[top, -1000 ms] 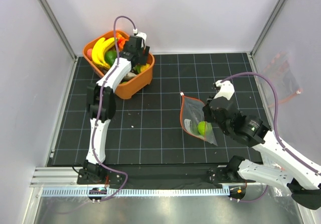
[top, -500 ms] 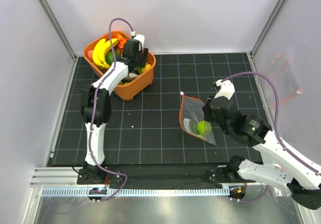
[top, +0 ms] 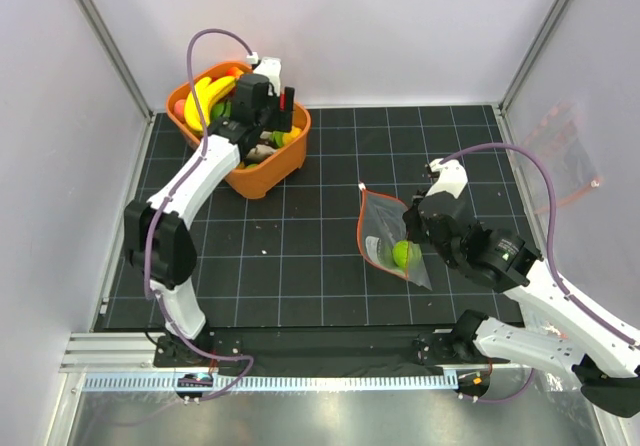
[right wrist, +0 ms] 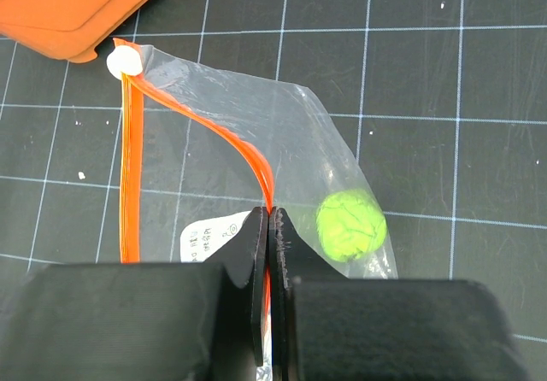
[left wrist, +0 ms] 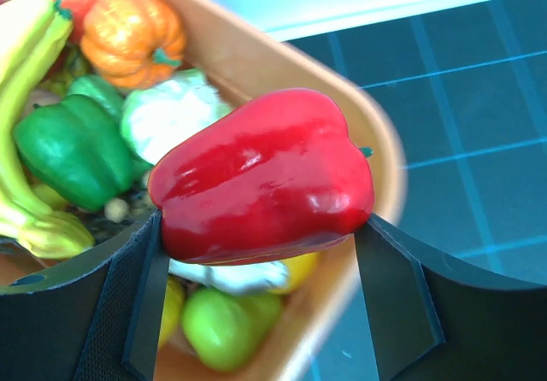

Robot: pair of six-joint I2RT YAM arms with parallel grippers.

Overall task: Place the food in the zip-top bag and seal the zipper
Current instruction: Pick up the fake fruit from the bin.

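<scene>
Two pincers are each gripping something. The left pincer (left wrist: 267,253) is clamping a red pepper (left wrist: 256,172) between its fingers, holding it over the rim of the orange tub (left wrist: 363,137) at the far left of the surface (top: 300,251). Bananas (top: 205,96) and a small pumpkin (left wrist: 132,35) are lying in that tub. The right pincer (right wrist: 270,227), jaws pressed together, is pinching one lip of the zipper (right wrist: 224,142). That lip is bowing away from the other, leaving the bag (right wrist: 214,193) gaping. The bag is lying right of centre, well apart from the tub, with a lime-green ball (right wrist: 351,225) inside, just beside the pincer's tips.
</scene>
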